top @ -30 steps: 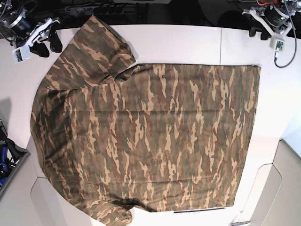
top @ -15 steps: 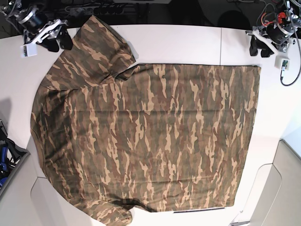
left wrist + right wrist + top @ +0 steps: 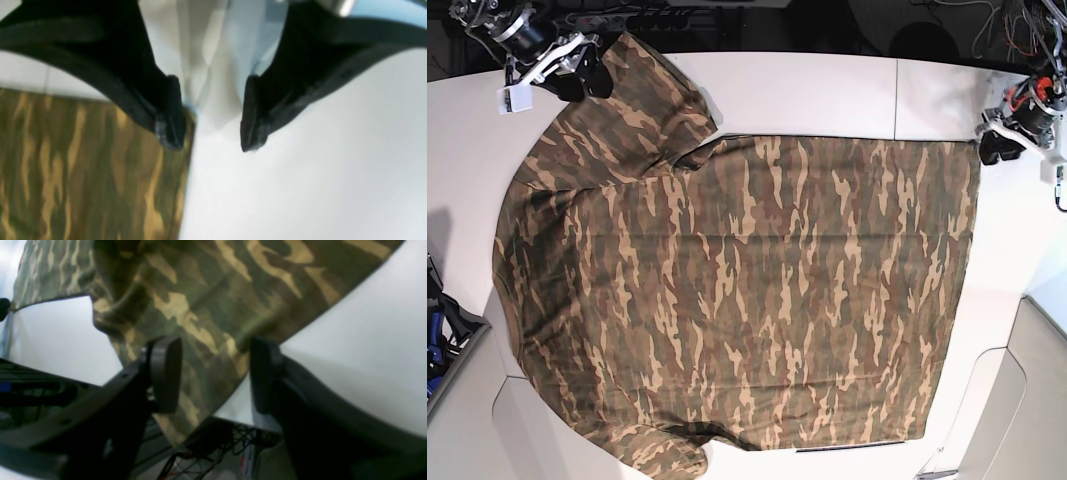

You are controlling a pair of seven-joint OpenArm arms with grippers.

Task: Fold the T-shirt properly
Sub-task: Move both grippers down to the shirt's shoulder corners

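The camouflage T-shirt (image 3: pixel 737 290) lies spread flat on the white table (image 3: pixel 827 95), hem toward the right and one sleeve (image 3: pixel 642 85) at the top left. My right gripper (image 3: pixel 590 76) is open at that sleeve's outer edge. In the right wrist view the sleeve cloth (image 3: pixel 206 316) lies between the gripper's (image 3: pixel 213 373) spread fingers. My left gripper (image 3: pixel 994 148) is open at the hem's top right corner (image 3: pixel 975 145). In the left wrist view one fingertip (image 3: pixel 170 130) of the gripper (image 3: pixel 210 133) is over the shirt corner (image 3: pixel 100 166) and the other is over bare table.
A grey bin (image 3: pixel 455 345) with a blue object (image 3: pixel 433 335) stands at the left edge. Cables and a power strip (image 3: pixel 617 15) run behind the table's far edge. A table seam (image 3: pixel 897 95) runs near the left arm's side.
My right gripper has moved right, onto the sleeve's edge. My left gripper has moved down and slightly right to the hem's top corner. The shirt has not moved.
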